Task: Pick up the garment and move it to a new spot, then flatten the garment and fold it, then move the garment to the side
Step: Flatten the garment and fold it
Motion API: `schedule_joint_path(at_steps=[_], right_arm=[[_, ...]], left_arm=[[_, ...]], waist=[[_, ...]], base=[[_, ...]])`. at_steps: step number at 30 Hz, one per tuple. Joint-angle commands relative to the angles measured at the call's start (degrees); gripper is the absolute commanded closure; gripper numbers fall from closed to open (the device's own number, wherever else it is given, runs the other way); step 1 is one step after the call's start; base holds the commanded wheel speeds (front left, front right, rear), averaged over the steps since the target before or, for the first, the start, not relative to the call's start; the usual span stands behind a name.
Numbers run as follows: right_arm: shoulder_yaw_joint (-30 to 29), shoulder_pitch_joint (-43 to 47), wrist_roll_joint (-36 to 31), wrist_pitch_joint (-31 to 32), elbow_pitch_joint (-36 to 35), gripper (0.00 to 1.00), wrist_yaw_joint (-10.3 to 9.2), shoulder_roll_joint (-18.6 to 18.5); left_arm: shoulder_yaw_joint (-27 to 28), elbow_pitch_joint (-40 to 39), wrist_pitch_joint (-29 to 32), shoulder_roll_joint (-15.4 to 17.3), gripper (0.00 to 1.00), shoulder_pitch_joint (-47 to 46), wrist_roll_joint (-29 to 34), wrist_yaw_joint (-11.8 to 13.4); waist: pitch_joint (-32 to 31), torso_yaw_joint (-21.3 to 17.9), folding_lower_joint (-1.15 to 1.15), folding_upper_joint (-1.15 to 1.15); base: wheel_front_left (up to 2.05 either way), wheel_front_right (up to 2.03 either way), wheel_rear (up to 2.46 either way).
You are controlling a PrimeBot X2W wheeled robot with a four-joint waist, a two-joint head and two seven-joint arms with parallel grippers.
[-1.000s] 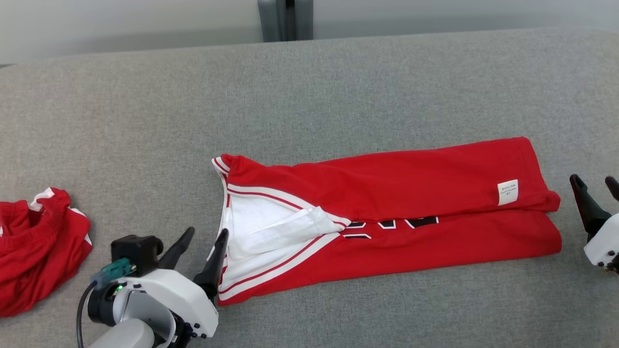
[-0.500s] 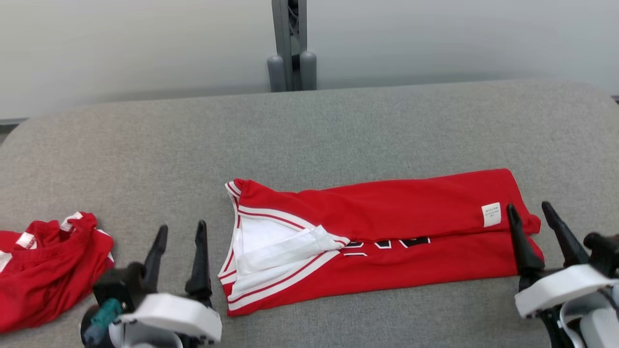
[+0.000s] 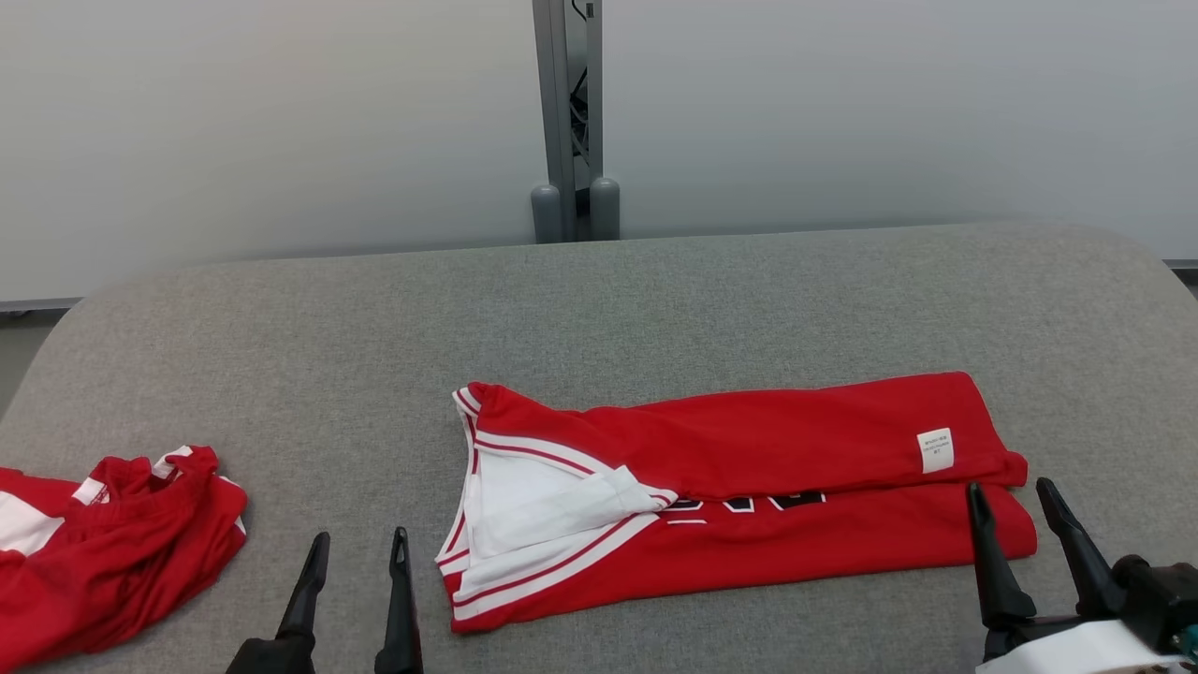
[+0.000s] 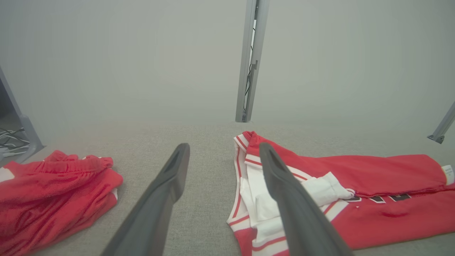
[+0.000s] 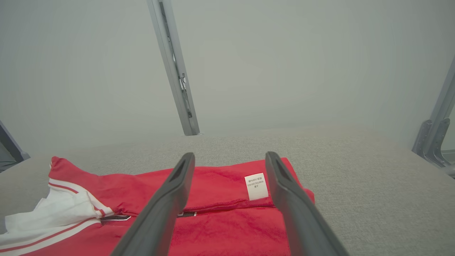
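Red, soft and light, the garment (image 3: 749, 505) at lower centre likely sags unless pinched at both ends; left gripper (image 3: 361, 534) and right gripper (image 3: 1009, 485) gape empty.

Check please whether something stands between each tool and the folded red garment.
Nothing visible does. The left tool, open, sits beside the collar end of the folded red garment, with bare grey surface between them. The right tool, open, is at its label end. The second red garment lies apart, further left.
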Motion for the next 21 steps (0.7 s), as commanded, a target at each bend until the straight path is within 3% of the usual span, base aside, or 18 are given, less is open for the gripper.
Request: schedule_joint_path(at_steps=[1,15,21], right_arm=[[-0.6,1.1,-0.5,-0.3,-0.7,0.00,-0.02,0.0],[-1.7,2.5,0.4,-0.3,-0.9,0.00,-0.02,1.2],[-4.0,0.7,4.4,-0.3,4.2,0.00,-0.02,2.0]], left_arm=[[1.4,0.1,-0.2,-1.0,0.00,1.0,1.0,-0.9],[7.7,1.7,-0.2,-6.4,0.00,3.1,8.8,-7.5],[8.2,2.3,-0.2,-7.6,0.00,2.9,10.6,-9.0]], waist=[[-0.4,0.0,0.00,0.00],[-0.3,0.4,0.00,0.00],[-0.1,0.1,0.00,0.00]], base=[[0.00,0.00,0.00],[0.00,0.00,0.00],[0.00,0.00,0.00]])
